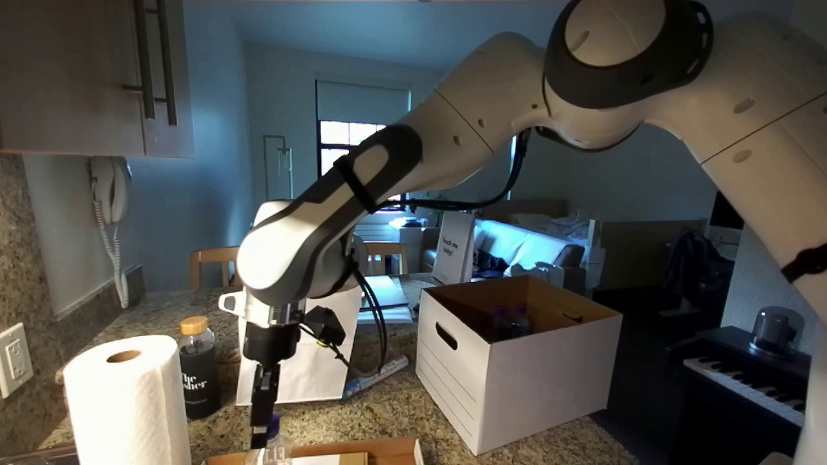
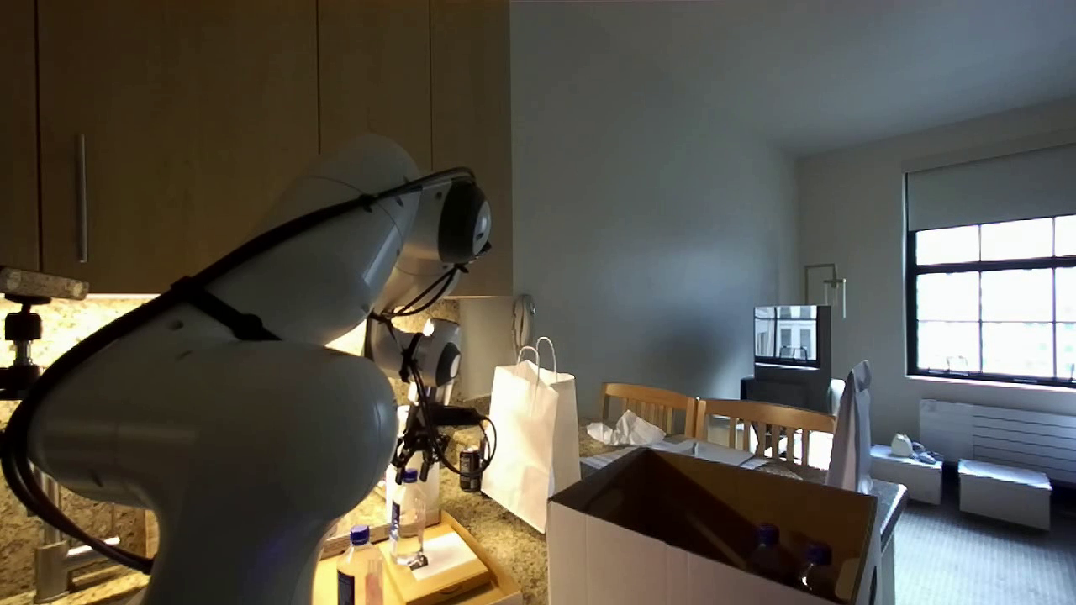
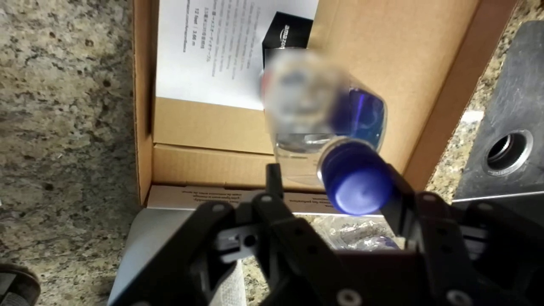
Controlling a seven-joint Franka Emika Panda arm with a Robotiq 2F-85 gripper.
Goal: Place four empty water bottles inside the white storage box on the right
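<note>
"Is the pincer gripping?"

"No, its fingers stand apart, the blue cap of an upright bottle between them; touching, I can't tell."

"And the rest?"

"A second bottle stands near the pincer, lower left in an exterior view. Two more bottles are in the box, well right of the pincer in both exterior views."

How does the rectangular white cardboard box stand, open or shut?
Open. In both exterior views, the white cardboard box shows its brown inside, with two blue-capped clear plastic bottles within.
</note>
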